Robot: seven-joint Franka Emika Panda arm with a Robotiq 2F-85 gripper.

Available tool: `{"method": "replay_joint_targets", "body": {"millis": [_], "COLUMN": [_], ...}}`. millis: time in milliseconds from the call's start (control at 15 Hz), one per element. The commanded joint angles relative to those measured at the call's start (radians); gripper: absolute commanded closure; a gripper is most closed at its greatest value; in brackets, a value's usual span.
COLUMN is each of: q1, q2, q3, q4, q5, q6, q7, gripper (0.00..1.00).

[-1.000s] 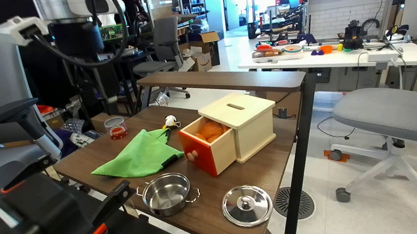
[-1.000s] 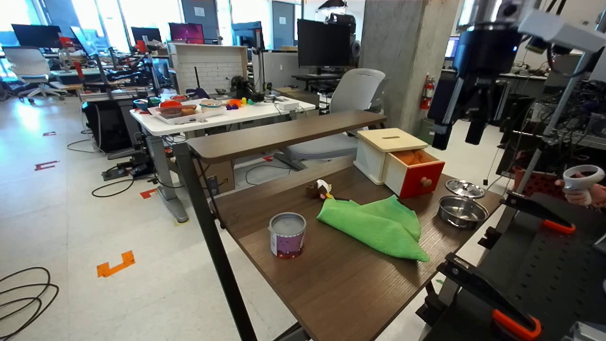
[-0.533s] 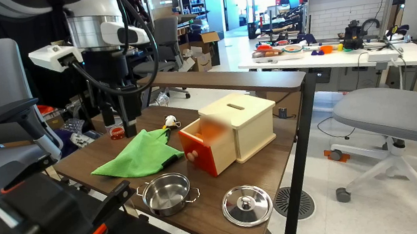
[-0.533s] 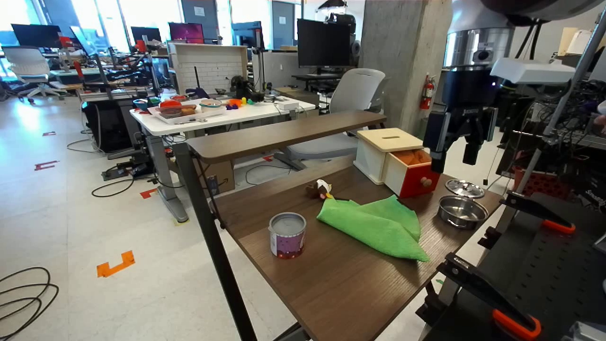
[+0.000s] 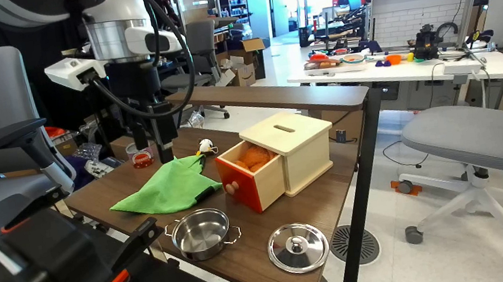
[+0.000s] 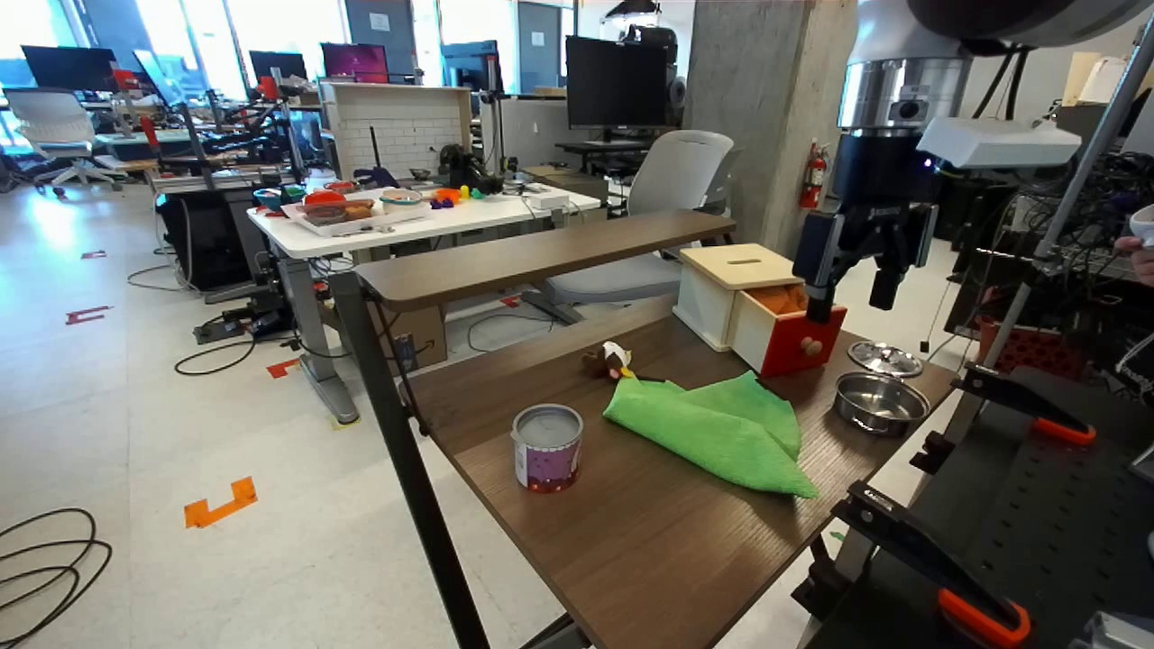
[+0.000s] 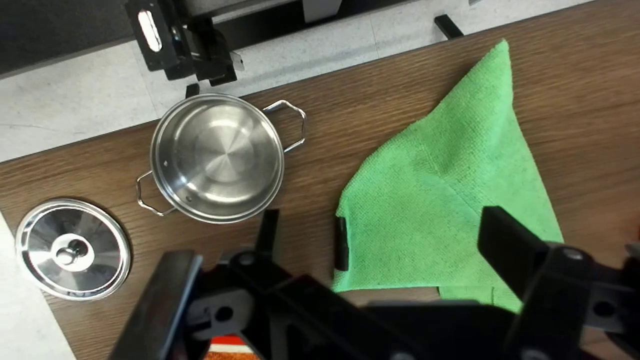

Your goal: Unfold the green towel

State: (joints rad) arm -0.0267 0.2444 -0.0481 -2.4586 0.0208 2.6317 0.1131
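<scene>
The green towel (image 5: 169, 187) lies on the brown table (image 5: 269, 266), partly folded with a raised fold. It also shows in an exterior view (image 6: 721, 442) and in the wrist view (image 7: 410, 220). A dark strip shows at one edge. My gripper (image 5: 153, 150) hangs above the table, apart from the towel. In an exterior view the gripper (image 6: 852, 302) overlaps the drawer front. In the wrist view the gripper (image 7: 381, 215) is open, with nothing between its fingers. The right finger (image 7: 507, 245) appears over the towel and the left one over bare wood. The towel's lower part is hidden behind the gripper.
A wooden box (image 5: 302, 153) with an open red-front drawer (image 5: 243, 186) holding orange stuff stands beside the towel. A steel pot (image 5: 201, 234), its lid (image 5: 298, 247), a tin (image 6: 548, 448) and a small bird toy (image 6: 615, 359) are near. A raised shelf (image 5: 270, 99) spans the far edge.
My gripper has come down over the table, mostly in the first half second, then shifted slightly sideways. The towel and the other objects have not moved.
</scene>
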Motion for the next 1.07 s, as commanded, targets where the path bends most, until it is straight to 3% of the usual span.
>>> {"method": "replay_joint_targets", "body": {"millis": [0, 1000], "q1": [0.022, 0.156], "q2": [0.090, 0.406], "q3": [-0.027, -0.151], "q4": [0.039, 0.223], "q5": [-0.046, -0.052], "q6": [0.060, 0.284], "q7": [0.062, 0.189], "gripper": [0.00, 0.00]}}
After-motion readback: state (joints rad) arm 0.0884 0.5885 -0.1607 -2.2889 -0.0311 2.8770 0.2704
